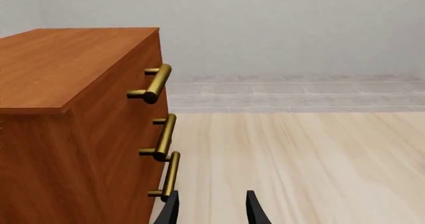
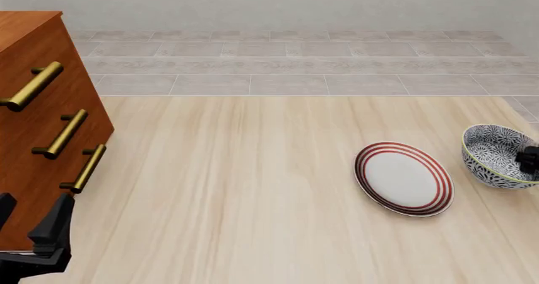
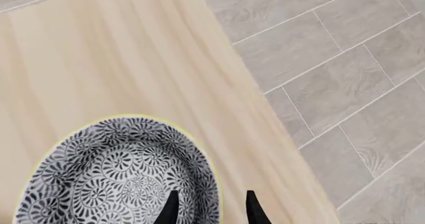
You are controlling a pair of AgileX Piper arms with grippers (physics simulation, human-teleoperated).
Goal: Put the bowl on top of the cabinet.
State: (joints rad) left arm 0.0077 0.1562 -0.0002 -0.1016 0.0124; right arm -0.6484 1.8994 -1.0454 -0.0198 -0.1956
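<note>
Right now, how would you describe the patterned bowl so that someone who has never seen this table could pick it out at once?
Start at the large reddish-brown wooden cabinet on the pale wooden table's left side, then go across to the far right edge. There a deep round ceramic bowl sits just right of a flat white plate with red rings. Unlike the plate, it is deep and covered in dense dark-blue-and-white floral pattern.

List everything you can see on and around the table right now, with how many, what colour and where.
cabinet: one, reddish-brown wood, far left of the table.
handles: three, brass bars, on the cabinet front.
plate: one, white with red rings, right of centre on the table.
bowl: one, dark blue and white pattern, right edge of the table, beside the plate.
table: one, pale wood.
floor: grey tiles, beyond the table.
left claw: one, black, open, by the cabinet's lowest handle.
right claw: one, black, open, straddling the bowl's rim.
</note>
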